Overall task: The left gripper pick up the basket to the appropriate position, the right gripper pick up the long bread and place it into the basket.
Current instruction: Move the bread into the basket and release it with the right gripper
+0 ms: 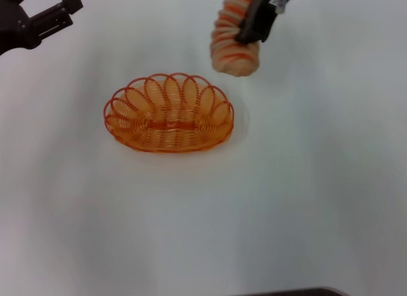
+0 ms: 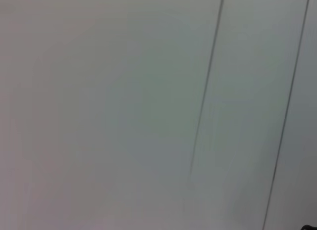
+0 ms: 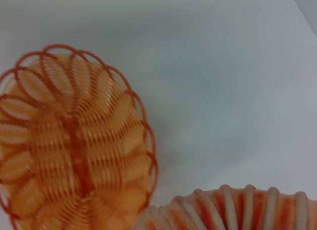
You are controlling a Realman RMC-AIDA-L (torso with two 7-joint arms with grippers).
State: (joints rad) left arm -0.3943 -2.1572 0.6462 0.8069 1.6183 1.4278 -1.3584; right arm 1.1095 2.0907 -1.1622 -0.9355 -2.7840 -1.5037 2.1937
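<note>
The orange wire basket (image 1: 169, 113) stands on the white table near the middle of the head view, with nothing inside it. It also fills one side of the right wrist view as the basket (image 3: 74, 141). The long bread (image 1: 233, 44), pale tan with orange stripes, hangs tilted behind and to the right of the basket. My right gripper (image 1: 248, 36) is shut on the bread from above. One end of the bread (image 3: 237, 210) shows in the right wrist view beside the basket's rim. My left gripper (image 1: 60, 16) is at the far left, open and holding nothing, well away from the basket.
The white table (image 1: 286, 200) spreads all around the basket. The left wrist view holds only a white surface (image 2: 99, 116) crossed by two thin dark seams. A dark edge (image 1: 299, 292) shows at the near side.
</note>
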